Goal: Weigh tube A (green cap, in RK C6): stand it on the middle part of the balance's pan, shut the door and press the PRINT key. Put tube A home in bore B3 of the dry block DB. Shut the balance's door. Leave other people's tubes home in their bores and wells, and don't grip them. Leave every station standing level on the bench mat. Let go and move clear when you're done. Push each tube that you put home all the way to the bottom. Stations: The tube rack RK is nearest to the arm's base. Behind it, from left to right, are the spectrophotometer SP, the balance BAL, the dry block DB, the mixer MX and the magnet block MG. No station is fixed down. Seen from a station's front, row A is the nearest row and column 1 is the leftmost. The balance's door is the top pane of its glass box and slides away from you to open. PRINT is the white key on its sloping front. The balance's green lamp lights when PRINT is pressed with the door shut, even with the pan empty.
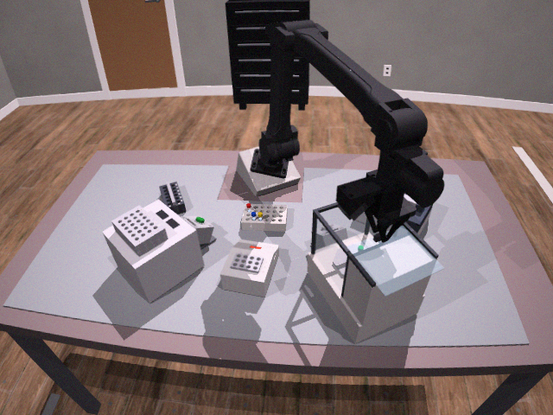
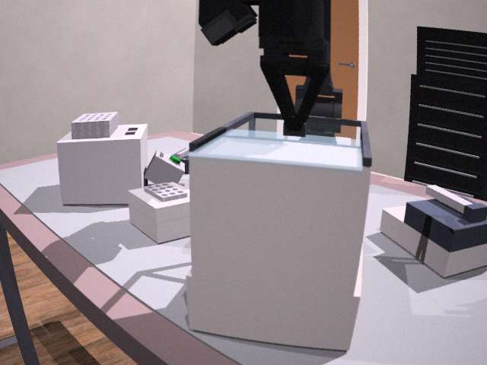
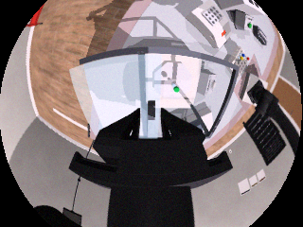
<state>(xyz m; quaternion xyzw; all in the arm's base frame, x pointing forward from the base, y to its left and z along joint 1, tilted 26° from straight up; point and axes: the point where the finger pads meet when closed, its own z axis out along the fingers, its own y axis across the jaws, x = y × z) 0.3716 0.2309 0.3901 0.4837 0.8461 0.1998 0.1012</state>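
Note:
Tube A's green cap (image 1: 360,247) (image 3: 176,89) shows inside the glass box of the balance (image 1: 392,303) (image 2: 275,251), over the pan; which part of the pan it stands on is hard to tell. The door pane (image 1: 402,263) (image 2: 251,150) (image 3: 111,85) is slid back, leaving the front part of the top open. My gripper (image 1: 382,236) (image 2: 294,119) (image 3: 151,111) is partly open, its fingertips astride the pane's dark handle (image 3: 151,108), with gaps seen at both sides. The dry block DB (image 1: 228,277) (image 2: 149,216) stands level beside the balance. PRINT and the lamp cannot be made out.
The rack RK (image 1: 264,226) holds red, blue and yellow capped tubes. The mixer MX (image 1: 155,268) (image 2: 102,172), a tilted grey box with a green top part (image 1: 200,220) and the magnet block MG (image 1: 173,196) stand beyond DB. The spectrophotometer SP (image 2: 432,236) is on the balance's other side.

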